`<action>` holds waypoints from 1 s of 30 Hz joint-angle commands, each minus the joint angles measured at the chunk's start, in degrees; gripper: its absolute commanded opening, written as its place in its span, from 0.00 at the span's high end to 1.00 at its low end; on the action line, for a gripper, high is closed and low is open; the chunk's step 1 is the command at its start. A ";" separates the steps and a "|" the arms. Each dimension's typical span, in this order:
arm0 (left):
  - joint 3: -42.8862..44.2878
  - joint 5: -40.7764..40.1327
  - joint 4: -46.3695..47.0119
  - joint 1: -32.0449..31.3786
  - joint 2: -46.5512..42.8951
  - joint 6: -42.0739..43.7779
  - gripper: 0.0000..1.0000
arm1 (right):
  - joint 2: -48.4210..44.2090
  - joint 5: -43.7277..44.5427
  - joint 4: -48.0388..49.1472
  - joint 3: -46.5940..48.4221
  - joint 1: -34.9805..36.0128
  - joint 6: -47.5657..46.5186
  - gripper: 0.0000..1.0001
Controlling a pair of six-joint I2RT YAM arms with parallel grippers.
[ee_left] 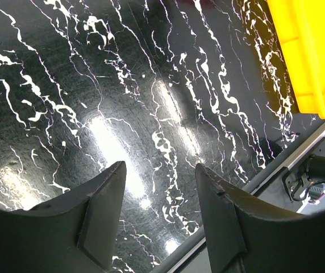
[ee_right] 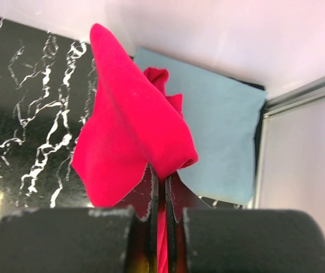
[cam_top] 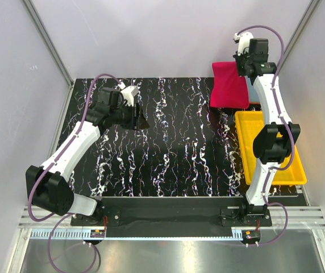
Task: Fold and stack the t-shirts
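At left, the left fingers [ee_left: 103, 213] stand open and hold nothing, above a black table [cam_top: 168, 148] veined with white. Further right, a yellow tray [cam_top: 299, 170] sits along the table's right edge. Beyond the tray, at the far right corner, the right fingers [ee_right: 179, 196] are pinched tight on a fold of a red t-shirt [ee_right: 128, 136], whose cloth spreads out past them. Just behind it, a grey-blue t-shirt [ee_right: 222, 131] lies flat in the corner.

Left hand [ee_left: 159, 170] hovers half-spread; right hand [ee_right: 161, 190], extended far forward, is clamped tight
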 commanded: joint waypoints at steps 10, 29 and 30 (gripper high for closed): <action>-0.25 2.79 2.41 0.66 -1.90 -0.54 0.43 | -2.48 -8.51 1.15 8.71 -5.21 -2.39 1.00; -0.25 5.07 3.20 1.54 -0.93 -1.51 0.42 | 2.72 -18.26 -3.69 19.44 -6.97 0.58 1.00; -0.16 5.16 3.37 1.62 -0.75 -1.42 0.42 | 2.02 -19.14 -3.69 19.01 -6.97 1.21 1.00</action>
